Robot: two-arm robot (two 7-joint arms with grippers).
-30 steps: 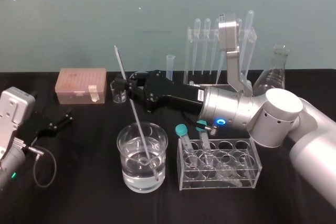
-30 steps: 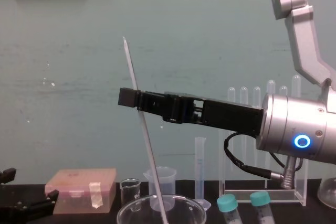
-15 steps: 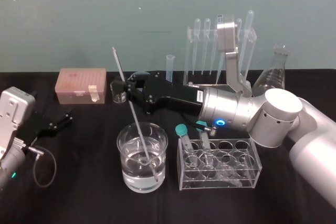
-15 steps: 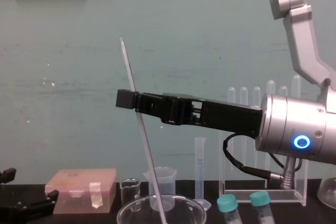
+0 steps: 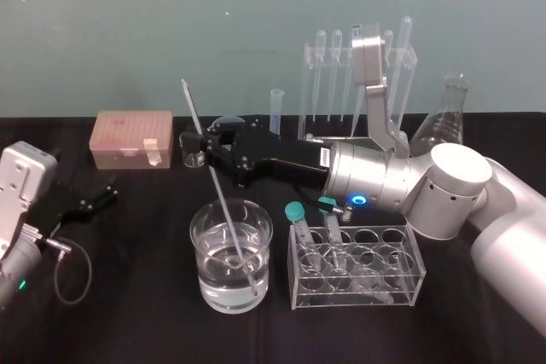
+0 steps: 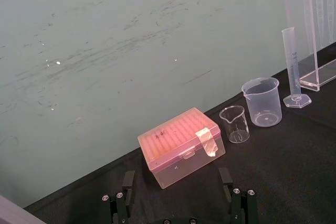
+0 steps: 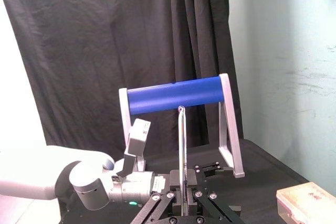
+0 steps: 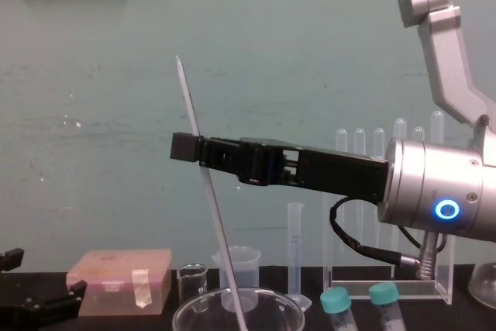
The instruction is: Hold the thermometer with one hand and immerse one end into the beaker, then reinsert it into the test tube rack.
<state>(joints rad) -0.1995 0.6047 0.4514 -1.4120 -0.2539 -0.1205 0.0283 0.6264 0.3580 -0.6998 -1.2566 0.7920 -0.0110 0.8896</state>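
The right end effector [image 5: 207, 143] is closed on the thermometer [image 5: 219, 187], pinched roughly a third of the way down from its upper tip. It is held over the near-left part of the tabletop [image 5: 136, 313], above the beaker [image 5: 198, 255]. The rod is tilted, with its top leaning left. The lower end is dipped into the water and appears to rest close to the beaker's bottom on the right side, though contact cannot be confirmed. In the chest view the rod [image 8: 219, 230] is seen crossing the closed fingers and running down into the beaker rim [image 8: 184, 309]. The left end effector [image 5: 95, 197] is parked low at the far left with its fingers spread apart and nothing between them.

Handling judgement: the thermometer is thin, stiff glass, light but brittle and smooth. It is likely to slip or pivot in a two-finger pinch, more so once wet. A long lever is left below the grip, so any sideways knock on the beaker wall would be magnified. A hold nearer the middle would be steadier, with firm but not crushing pressure.

The test tube rack [image 5: 307, 83] stands to the right of the beaker, in front of the arm, with teal-capped tubes in it. A straight lift is advised before travel. The tip must be lined up with a free hole, because a skewed entry could snap the rod.
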